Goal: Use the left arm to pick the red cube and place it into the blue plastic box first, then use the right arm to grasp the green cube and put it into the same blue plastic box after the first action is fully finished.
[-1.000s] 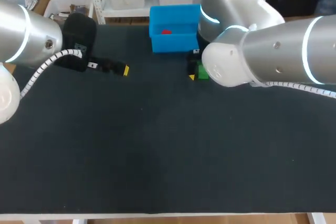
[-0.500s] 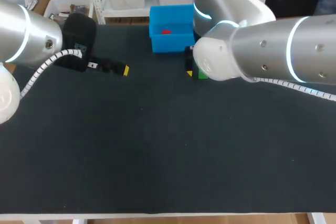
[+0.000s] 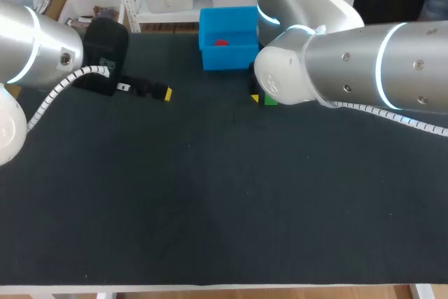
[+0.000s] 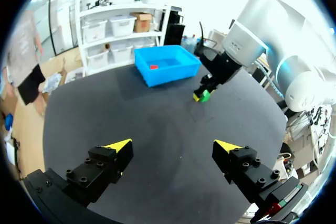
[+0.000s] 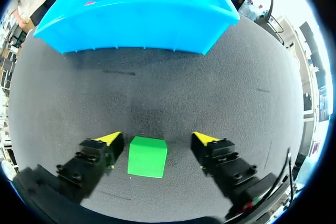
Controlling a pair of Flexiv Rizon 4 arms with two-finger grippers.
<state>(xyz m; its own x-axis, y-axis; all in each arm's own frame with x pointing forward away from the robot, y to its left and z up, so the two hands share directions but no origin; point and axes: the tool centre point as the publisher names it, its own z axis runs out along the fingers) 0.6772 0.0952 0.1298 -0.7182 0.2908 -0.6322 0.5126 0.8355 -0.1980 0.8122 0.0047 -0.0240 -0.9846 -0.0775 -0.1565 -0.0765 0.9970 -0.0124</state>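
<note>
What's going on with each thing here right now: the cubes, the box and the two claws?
Red cube: lying inside the blue box.
Blue box: open on top, standing on the table.
Green cube: resting on the table, not gripped.
Right gripper: open, a finger on each side of the green cube.
Left gripper: open and empty.
</note>
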